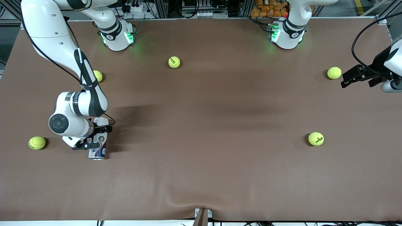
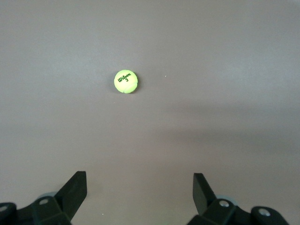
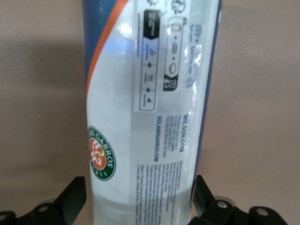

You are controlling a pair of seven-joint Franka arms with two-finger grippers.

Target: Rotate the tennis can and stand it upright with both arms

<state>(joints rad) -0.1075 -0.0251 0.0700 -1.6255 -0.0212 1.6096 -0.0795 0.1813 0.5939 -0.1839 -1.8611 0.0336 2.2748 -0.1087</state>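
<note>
The tennis can [image 1: 97, 153] lies on its side on the brown table toward the right arm's end, its metallic rim pointing toward the front camera. My right gripper [image 1: 95, 137] is lowered over the can's middle, open, with one finger on each side of the body. In the right wrist view the white label of the can [image 3: 150, 93] fills the space between the fingers [image 3: 75, 192], and broad areas of table show on both sides of the can. My left gripper [image 1: 347, 79] hangs open and empty over the table's other end, beside a tennis ball [image 1: 334, 72].
Several yellow-green tennis balls lie scattered: one [image 1: 37, 142] close to the can, one [image 1: 97, 76] partly hidden by the right arm, one [image 1: 174, 62] near the bases, one [image 1: 316, 138] toward the left arm's end. The left wrist view shows a ball [image 2: 125, 81] on bare table.
</note>
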